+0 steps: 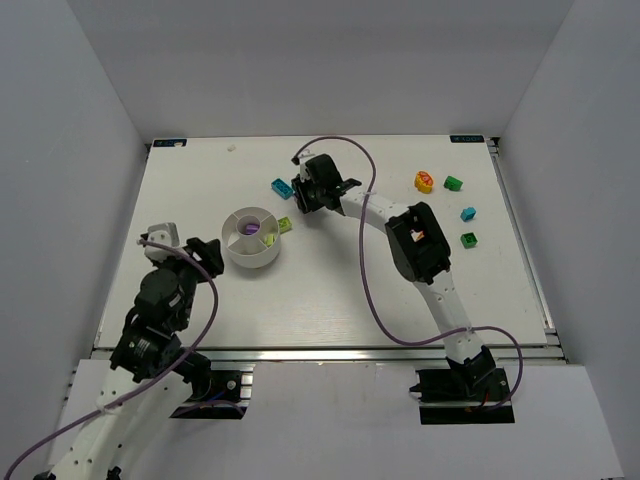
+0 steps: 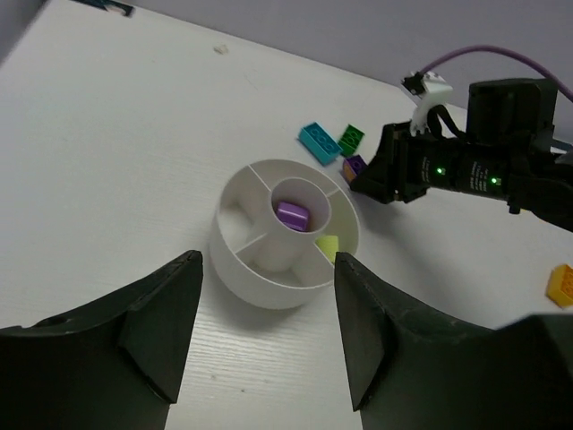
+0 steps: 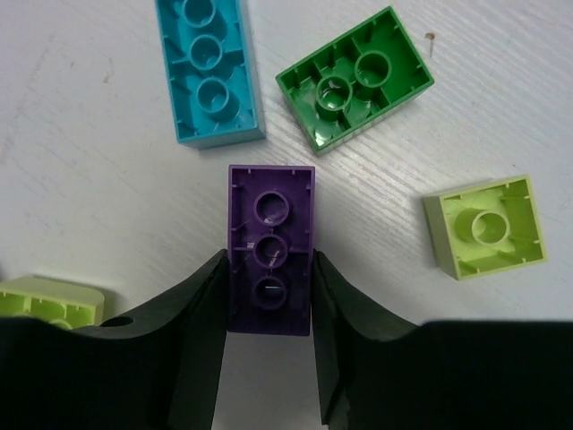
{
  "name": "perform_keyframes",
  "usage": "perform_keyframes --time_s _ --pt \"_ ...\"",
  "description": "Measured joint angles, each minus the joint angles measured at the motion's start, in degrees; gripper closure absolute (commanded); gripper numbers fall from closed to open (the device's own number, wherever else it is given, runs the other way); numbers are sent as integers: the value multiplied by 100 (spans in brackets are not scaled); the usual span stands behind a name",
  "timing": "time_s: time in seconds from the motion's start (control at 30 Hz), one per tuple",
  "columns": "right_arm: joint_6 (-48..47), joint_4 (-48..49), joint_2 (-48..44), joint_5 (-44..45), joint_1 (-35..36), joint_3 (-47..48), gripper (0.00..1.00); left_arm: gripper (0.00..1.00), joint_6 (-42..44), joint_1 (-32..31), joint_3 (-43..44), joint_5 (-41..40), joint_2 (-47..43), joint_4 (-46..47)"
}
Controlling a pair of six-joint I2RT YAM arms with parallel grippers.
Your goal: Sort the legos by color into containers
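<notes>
The right gripper (image 3: 269,269) has its jaws closed against both long sides of the purple brick (image 3: 270,242). This brick lies hollow side up on the table (image 1: 330,300), toward the far edge. Note its close neighbours: a cyan brick (image 3: 208,67) and a green brick (image 3: 354,79) lie just beyond its free end, and a lime brick (image 3: 486,227) lies to one side. The left gripper (image 2: 267,269) hovers beside the white bowl (image 2: 260,282), left of the table's centre, jaws open and empty. The bowl's middle cell holds a second purple piece (image 2: 292,214).
</notes>
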Motion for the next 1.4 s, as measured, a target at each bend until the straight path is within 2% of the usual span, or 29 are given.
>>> perform_keyframes --time_s 0.1,0.33,0.5,0.67,0.87,1.2,1.4 --pt "-168 378 -319 -146 -15 -610 100 24 -367 4 -2 369 590 225" --pt "-962 798 -2081 -1176 -160 -2717 100 7 -1445 4 350 1414 2446 566" --pt "-1589 1032 -3182 -2455 -323 -3209 100 6 -1919 4 999 2103 3292 756" --pt "-2210 1078 -3692 -3762 -398 -3440 100 7 -2328 11 1403 2763 3882 1062" --pt "-2708 817 -3751 -4745 -345 -3676 100 10 -2706 42 1486 3263 4288 1150" --pt "-3143 522 -4024 -5528 -267 -3707 100 17 -3176 44 1519 3799 4647 1327" --pt "-3257 452 -4236 -5796 -184 -3707 100 26 -3324 46 1526 3947 4822 1329"
